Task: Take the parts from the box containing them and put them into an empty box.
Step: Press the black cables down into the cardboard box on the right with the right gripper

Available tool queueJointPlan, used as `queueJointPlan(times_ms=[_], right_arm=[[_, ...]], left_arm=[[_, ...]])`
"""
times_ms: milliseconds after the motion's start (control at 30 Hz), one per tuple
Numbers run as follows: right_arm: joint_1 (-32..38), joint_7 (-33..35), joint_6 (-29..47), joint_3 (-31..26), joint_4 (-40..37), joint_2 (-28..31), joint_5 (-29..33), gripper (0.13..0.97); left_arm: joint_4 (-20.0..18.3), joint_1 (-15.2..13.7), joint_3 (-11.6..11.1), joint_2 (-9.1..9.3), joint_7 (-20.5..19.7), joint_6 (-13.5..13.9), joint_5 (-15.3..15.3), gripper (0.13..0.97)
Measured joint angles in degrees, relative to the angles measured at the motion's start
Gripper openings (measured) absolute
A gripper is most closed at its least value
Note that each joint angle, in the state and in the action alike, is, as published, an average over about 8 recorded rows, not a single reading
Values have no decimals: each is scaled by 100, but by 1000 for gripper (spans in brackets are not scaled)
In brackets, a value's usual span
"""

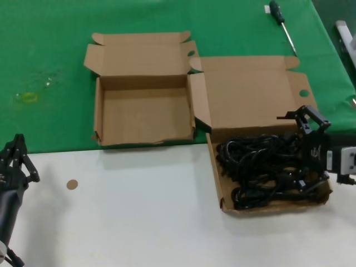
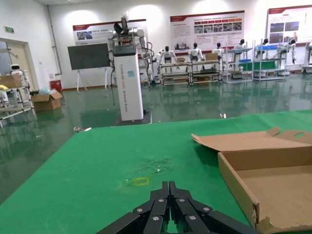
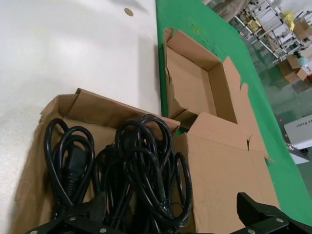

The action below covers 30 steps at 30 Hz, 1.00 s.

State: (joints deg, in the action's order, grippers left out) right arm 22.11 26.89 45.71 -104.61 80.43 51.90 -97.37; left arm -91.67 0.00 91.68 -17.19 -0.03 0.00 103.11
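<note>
The cords [image 1: 267, 172] lie in a black tangle inside the big box [image 1: 225, 196], on the right side of the tabletop [image 1: 139, 211]. They loop over each other, so pulling one may drag others along.

My right gripper [image 1: 305, 123] hangs over the far right corner of that box, just above the cords. Its fingers are spread wide and hold nothing. I think it is open like this so it can drop down around a bundle. In the right wrist view the cords [image 3: 122, 165] fill the box floor below my fingers, with a plug [image 3: 74, 170] showing in one loop.

The small box [image 1: 144, 117] sits to the left, touching the big box at the flaps. It is open and has nothing inside, ready for the cords. It is close by, so the carry will be short.

My left gripper [image 1: 16, 161] waits at the near left edge of the tabletop, well apart from both boxes. Its fingers [image 2: 168, 207] are pressed together and hold nothing.

A screwdriver [image 1: 282, 25] lies on the green cloth [image 1: 50, 55] behind the boxes. A small round disc [image 1: 72, 184] lies on the white part.
</note>
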Motion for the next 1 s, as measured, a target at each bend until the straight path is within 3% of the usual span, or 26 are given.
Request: queueJointPlan(times_ms=[433, 733, 1000], right_arm=[[318, 267, 78, -108, -366, -333, 188, 889], [358, 247, 51, -137, -414, -419, 285, 748], [319, 222, 31, -152, -418, -443, 344, 537]], left_arm=[[0, 0, 0, 0, 0, 0, 0, 152], [0, 0, 0, 0, 0, 0, 0, 152], [0, 0, 0, 0, 0, 0, 0, 152]])
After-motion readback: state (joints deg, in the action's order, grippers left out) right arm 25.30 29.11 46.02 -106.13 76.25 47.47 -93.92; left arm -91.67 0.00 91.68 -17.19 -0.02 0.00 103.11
